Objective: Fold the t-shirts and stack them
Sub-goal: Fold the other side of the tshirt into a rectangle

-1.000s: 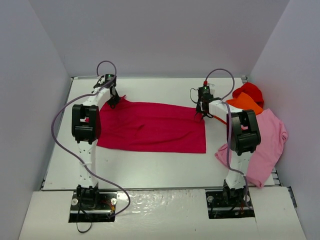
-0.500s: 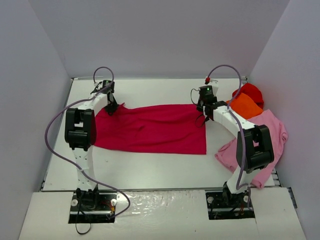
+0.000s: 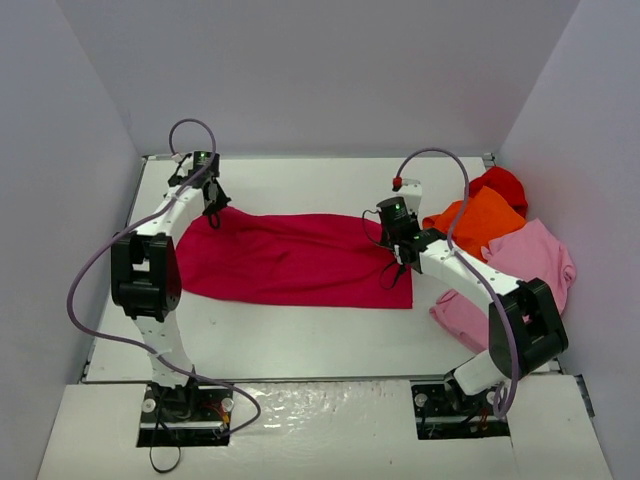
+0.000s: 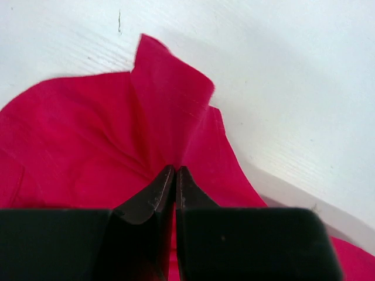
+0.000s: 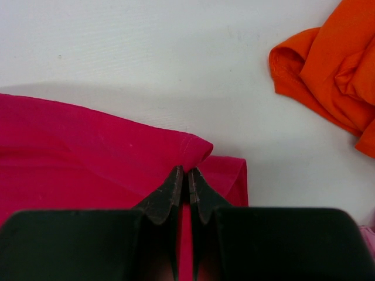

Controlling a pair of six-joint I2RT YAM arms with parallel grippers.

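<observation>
The crimson-magenta t-shirt (image 3: 300, 260) lies spread wide across the middle of the table. My left gripper (image 3: 213, 214) is shut on a raised fold at its far left corner; the left wrist view shows the gripper (image 4: 176, 168) pinching the cloth (image 4: 76, 134). My right gripper (image 3: 393, 268) is shut on the hemmed right corner, which is lifted over the layer below; in the right wrist view the gripper (image 5: 186, 170) nips the cloth (image 5: 88, 146). The orange t-shirt (image 3: 480, 222) (image 5: 334, 64), red t-shirt (image 3: 500, 183) and light pink t-shirt (image 3: 530, 265) lie heaped at the right.
Pale walls close in the table (image 3: 300, 330) on the left, back and right. The heap of shirts lies against the right wall, right beside my right arm. Purple cables loop above both wrists.
The left gripper has lifted its corner higher. The right gripper has carried its corner toward the near side. Both elbows have swung outward.
</observation>
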